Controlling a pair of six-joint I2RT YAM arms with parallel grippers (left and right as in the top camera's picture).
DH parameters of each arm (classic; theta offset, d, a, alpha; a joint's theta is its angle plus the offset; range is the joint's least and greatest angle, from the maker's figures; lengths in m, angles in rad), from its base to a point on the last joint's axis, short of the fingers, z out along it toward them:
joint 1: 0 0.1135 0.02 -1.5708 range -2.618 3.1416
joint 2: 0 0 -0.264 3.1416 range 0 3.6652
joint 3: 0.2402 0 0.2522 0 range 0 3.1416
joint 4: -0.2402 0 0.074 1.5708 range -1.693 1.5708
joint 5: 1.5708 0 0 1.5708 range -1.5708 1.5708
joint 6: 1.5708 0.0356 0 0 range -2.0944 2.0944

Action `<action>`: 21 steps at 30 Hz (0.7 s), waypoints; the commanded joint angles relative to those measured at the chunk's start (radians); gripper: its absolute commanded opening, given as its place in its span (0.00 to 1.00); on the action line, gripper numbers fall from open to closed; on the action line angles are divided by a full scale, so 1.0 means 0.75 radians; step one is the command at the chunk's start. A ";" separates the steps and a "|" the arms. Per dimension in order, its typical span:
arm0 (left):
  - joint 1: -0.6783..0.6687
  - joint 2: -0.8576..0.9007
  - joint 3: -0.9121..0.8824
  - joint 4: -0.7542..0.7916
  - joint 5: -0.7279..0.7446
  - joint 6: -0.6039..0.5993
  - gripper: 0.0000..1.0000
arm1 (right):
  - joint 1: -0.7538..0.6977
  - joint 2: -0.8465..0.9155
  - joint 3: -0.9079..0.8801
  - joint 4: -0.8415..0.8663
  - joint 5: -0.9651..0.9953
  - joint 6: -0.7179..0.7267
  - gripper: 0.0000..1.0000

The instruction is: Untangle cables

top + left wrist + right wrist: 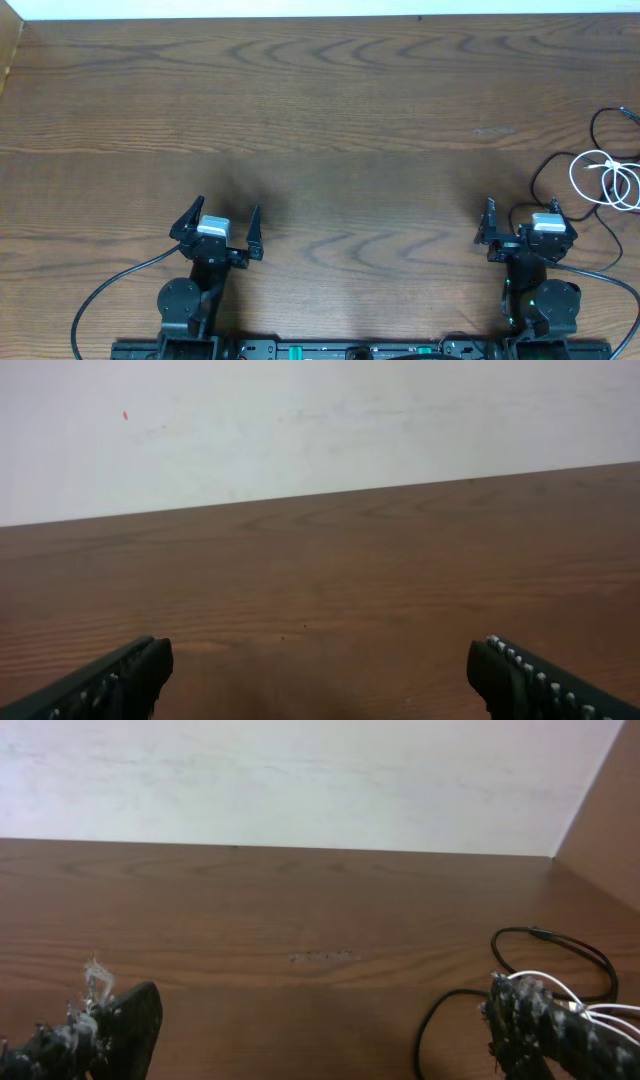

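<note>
The cables lie tangled at the table's far right edge. The white cable (573, 172) is coiled in loops, and the black cable (548, 166) curves around and through it. My right gripper (525, 212) stands open just left of and below them, touching neither. In the right wrist view the black cable (527, 929) loops beyond the right finger (530, 1030) and the white cable (556, 986) runs partly hidden behind it; the right gripper (320, 1035) holds nothing. My left gripper (226, 214) is open over bare wood at the left, also seen as the left gripper (320, 675) with nothing between its fingers.
The wooden table (330, 120) spreads out ahead of both arms. A white wall (300, 780) closes the far side and a wooden side panel (610, 820) rises at the right. Thick black arm wires (110, 285) trail near the front edge.
</note>
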 commanded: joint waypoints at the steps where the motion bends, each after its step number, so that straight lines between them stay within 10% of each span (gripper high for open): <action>1: -0.004 -0.008 -0.011 -0.063 0.018 0.023 0.97 | 0.002 -0.008 -0.001 -0.004 0.016 -0.011 0.99; 21: -0.004 -0.008 -0.011 -0.063 0.017 0.023 0.98 | 0.002 -0.008 -0.001 -0.004 0.016 -0.011 0.99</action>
